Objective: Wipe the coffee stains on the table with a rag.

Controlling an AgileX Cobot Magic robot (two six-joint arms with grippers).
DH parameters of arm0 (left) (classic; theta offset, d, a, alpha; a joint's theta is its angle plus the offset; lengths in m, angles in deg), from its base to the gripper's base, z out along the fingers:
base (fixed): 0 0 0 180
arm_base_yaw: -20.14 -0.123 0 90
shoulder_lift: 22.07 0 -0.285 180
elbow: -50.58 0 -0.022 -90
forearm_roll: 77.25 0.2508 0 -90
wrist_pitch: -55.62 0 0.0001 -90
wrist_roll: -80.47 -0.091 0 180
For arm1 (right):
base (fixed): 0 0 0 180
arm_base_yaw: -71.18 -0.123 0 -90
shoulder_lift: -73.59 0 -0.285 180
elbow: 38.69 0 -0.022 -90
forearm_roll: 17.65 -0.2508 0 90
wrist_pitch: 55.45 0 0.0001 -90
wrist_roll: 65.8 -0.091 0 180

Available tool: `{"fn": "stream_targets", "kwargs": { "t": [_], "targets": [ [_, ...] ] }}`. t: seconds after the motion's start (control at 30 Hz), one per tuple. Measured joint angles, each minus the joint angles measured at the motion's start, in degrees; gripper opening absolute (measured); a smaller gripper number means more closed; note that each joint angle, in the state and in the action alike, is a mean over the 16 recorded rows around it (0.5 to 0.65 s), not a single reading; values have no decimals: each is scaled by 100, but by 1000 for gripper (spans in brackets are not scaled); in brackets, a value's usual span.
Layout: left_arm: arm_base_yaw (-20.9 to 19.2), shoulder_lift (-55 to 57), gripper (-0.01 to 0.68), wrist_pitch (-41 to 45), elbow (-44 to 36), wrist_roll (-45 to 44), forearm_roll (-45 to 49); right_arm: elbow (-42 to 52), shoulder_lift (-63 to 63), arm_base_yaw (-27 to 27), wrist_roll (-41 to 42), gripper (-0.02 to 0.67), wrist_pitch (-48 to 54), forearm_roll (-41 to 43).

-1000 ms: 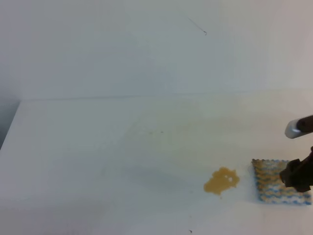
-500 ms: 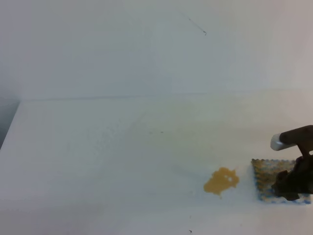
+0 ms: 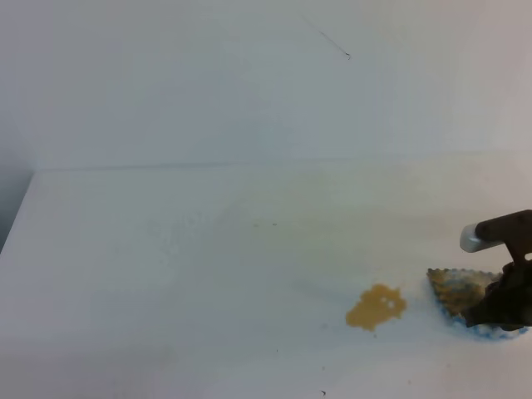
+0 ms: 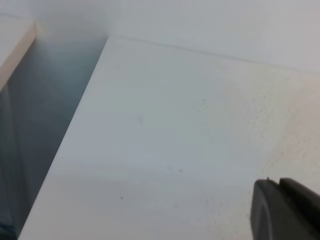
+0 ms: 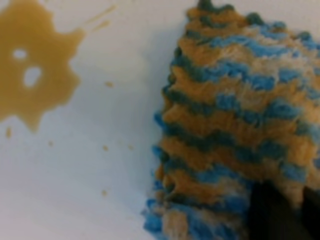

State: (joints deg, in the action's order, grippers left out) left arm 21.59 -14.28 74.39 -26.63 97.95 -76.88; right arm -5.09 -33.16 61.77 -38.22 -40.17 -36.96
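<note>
My right hand has just pinched the rag, bunching it; coffee stains beside await wiping.

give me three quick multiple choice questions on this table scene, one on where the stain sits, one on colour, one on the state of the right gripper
1. Where is the coffee stain relative to the rag in the high view?
A. to its left, apart from it
B. under it
C. to its right

2. What colours stripe the rag?
A. red and black
B. blue, tan and white
C. plain green

3. What is the right gripper doing?
A. open, high above the table
B. shut on the rag
C. resting on the stain

Answers:
1 A, bare white table shows between stain and rag.
2 B, the right wrist view shows wavy blue, tan and pale bands.
3 B, the dark fingers pinch the rag's near edge, which has bunched up.
</note>
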Motion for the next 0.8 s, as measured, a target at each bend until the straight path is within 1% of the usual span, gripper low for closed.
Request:
{"fn": "stream_targets", "kwargs": {
  "t": [0.07,0.17,0.27,0.53,0.7,0.8],
  "targets": [
    [0,0,-1,0,0,0,0,-50,106,4,-17,-1,40,9],
    [0,0,-1,0,0,0,0,-133,324,12,-64,-4,110,87],
    [0,0,-1,0,0,0,0,-217,563,55,-276,-4,224,361],
    [0,0,-1,0,0,6,0,-219,1057,445,-1512,-4,430,1719],
    [0,0,-1,0,0,9,0,89,1086,732,-2310,-4,221,2530],
    [0,0,-1,0,0,12,0,321,1019,868,-2655,-4,-28,2793]
  ]
}}
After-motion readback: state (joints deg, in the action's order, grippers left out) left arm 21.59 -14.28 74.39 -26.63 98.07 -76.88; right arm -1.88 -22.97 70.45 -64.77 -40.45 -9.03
